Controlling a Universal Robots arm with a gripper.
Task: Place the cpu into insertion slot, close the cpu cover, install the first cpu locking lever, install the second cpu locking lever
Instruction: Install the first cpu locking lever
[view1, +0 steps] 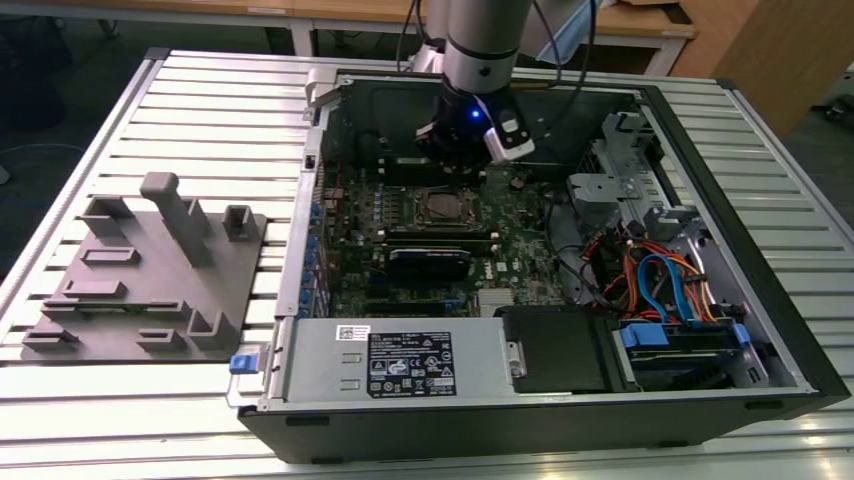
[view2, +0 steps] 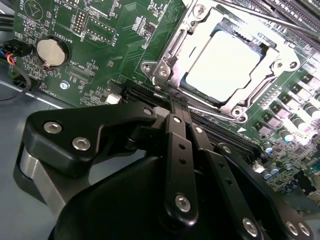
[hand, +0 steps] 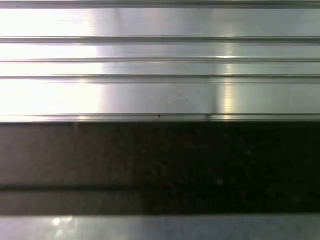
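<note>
A slatted aluminium table (view1: 134, 420) carries an open black computer case (view1: 534, 432) lying on its side, and the table's bright slats (hand: 160, 95) show again in the first wrist view above a dark band. On the exterior view's left, well apart from the case's inside, sits a grey moulded fixture (view1: 147, 270) with upright posts. Inside the case a silver power supply (view1: 400, 365) lies along the near wall, and beyond it the green motherboard (view1: 400, 235) fills the floor. The grey arm (view1: 481, 40) comes down from above into the far part of the case. Its gripper (view1: 461, 150) hangs just beyond the insertion slot (view1: 441, 207). In the second wrist view the gripper (view2: 178, 105) has its black fingers (view2: 180, 150) drawn together at the tips, with nothing seen between them, just beside the silvery rim of the insertion slot (view2: 159, 70). The cpu cover (view2: 272, 65) lies flat over the slot, and the cpu (view2: 225, 60) sits in it, its pale metal top showing through the cover's window. Whether the locking levers are latched cannot be told. A round coin cell (view2: 52, 51) sits on the board, apart from the slot.
</note>
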